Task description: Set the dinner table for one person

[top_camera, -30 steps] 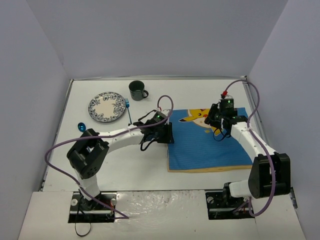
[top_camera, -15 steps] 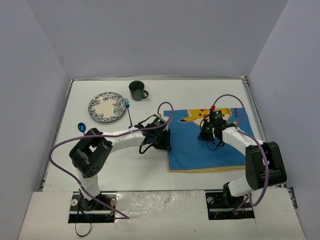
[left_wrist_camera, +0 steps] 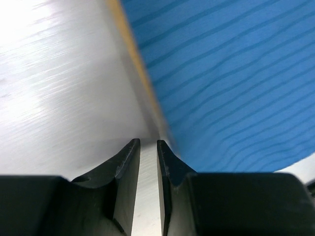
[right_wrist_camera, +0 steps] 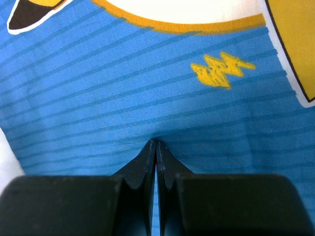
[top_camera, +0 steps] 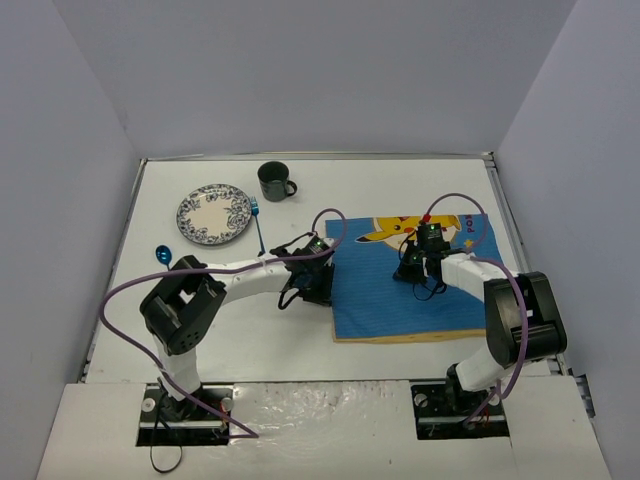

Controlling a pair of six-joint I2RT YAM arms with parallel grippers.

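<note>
The dinner table [top_camera: 400, 190] is a white top, seen close as a bare surface [left_wrist_camera: 64, 98] in the left wrist view. A blue cartoon-printed mat [top_camera: 400, 305] lies on its right half. My left gripper [top_camera: 325, 290] sits low at the mat's left edge. Its jaws [left_wrist_camera: 148, 142] stand a narrow gap apart, with only white table between them and the mat's edge [left_wrist_camera: 236, 73] just past the right fingertip. My right gripper [top_camera: 410, 268] is down on the middle of the mat. Its tips [right_wrist_camera: 156, 141] are shut together on a small pucker of the blue cloth [right_wrist_camera: 123, 98].
A patterned plate [top_camera: 214, 213] and a dark green mug [top_camera: 274, 181] stand at the back left. A blue-handled utensil [top_camera: 257, 225] lies beside the plate, and a small blue spoon [top_camera: 163, 254] lies near the left edge. Grey walls enclose the table.
My right arm has swung left and come down onto the mat, and its jaws have closed. The left gripper has slid slightly along the mat's left edge and narrowed a little.
</note>
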